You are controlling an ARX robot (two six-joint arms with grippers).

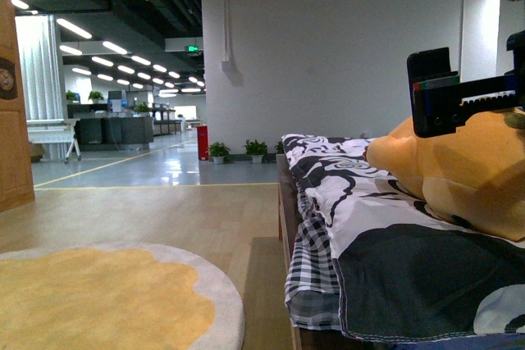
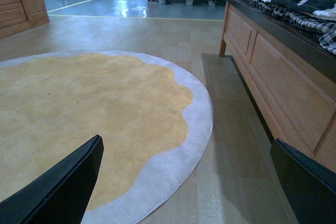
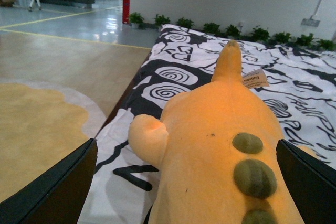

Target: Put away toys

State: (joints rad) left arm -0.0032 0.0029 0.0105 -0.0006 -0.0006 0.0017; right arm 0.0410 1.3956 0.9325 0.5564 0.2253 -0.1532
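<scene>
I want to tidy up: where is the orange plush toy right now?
The orange plush toy lies on the black-and-white bed cover at the far right of the front view, right of the round yellow rug.

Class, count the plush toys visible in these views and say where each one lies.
1. The orange plush toy lies on the black-and-white bedspread, at the right of the front view. Others may be hidden beyond the frame.
</scene>
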